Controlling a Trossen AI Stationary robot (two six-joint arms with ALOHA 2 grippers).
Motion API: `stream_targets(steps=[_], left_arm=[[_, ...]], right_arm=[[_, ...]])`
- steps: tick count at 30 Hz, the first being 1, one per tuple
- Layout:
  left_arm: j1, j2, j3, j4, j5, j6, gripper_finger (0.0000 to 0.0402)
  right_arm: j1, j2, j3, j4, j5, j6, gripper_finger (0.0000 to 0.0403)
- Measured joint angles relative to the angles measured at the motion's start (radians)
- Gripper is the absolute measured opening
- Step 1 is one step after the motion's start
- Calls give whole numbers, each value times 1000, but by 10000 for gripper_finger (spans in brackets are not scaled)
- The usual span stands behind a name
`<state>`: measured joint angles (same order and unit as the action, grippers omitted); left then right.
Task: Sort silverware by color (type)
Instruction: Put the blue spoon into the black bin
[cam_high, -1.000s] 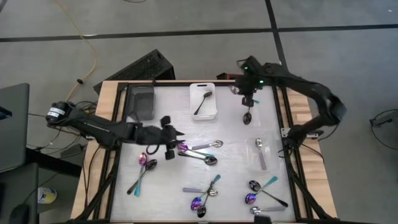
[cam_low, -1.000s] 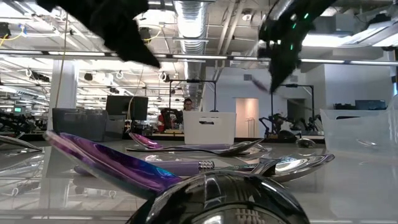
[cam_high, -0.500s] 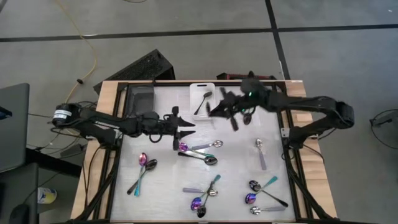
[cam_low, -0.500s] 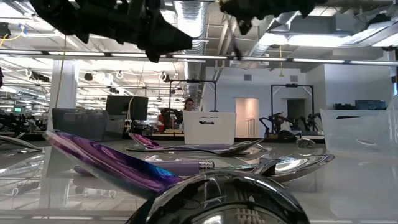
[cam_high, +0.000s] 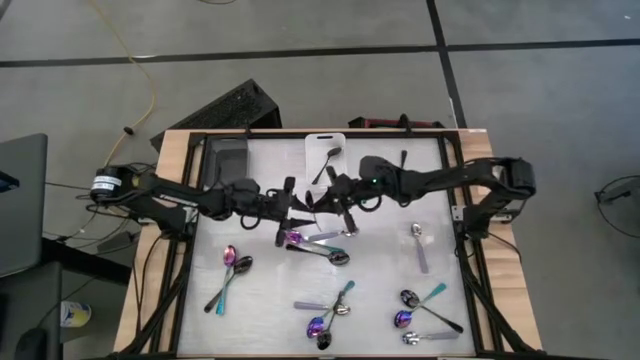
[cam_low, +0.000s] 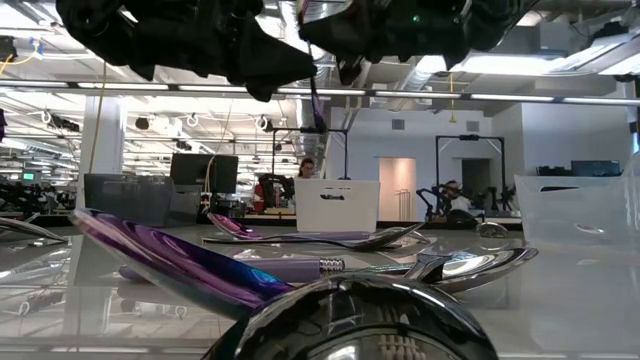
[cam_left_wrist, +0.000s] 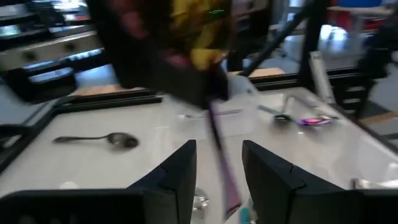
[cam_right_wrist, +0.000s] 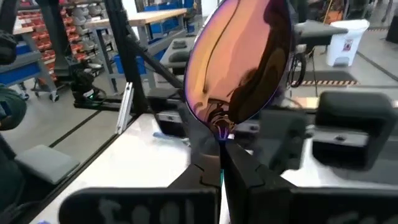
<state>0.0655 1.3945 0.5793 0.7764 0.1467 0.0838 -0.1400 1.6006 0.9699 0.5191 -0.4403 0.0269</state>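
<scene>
1. My right fingers (cam_right_wrist: 205, 180) are pressing together on the neck of one purple spoon (cam_right_wrist: 239, 68). I am holding it above the middle of the counter (cam_high: 270, 310), its bowl just past my fingertips.
2. My left fingers (cam_left_wrist: 171, 180) are standing spread, facing the right ones and close to them. The spoon's slim handle is running down through the gap between them, roughly upright, touching neither as far as I can tell.
3. I am judging this a hand-over. My left fingers need only close across the handle, as that arm is nearer the grey bin (cam_high: 228, 160).
4. I am counting one black spoon (cam_high: 328, 163) in the white bin (cam_high: 325, 185), one spoon in my grip, and about a dozen loose spoons (cam_high: 320, 245) in five clusters. Overlaps are preventing an exact count by colour.
</scene>
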Motion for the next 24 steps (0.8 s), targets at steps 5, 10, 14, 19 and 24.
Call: stream_targets(steps=[5,10,14,19,24], left_arm=[[40,0,0,1,48,-58,116],[64,0,0,-2,101,-94,77],[71,0,0,-1,106,-91,13],[86,0,0,-9,115,-105,3],[109,-2,0,-5,118,-143,0]], right_arm=[[-21,27,0,68,4,-9,23],[-41,23,1,63,-11,-29,23],[-45,21,1,49,-47,-65,28],[-45,22,2,20,-58,-55,61],[-53,17,1,-15,-56,-53,107]])
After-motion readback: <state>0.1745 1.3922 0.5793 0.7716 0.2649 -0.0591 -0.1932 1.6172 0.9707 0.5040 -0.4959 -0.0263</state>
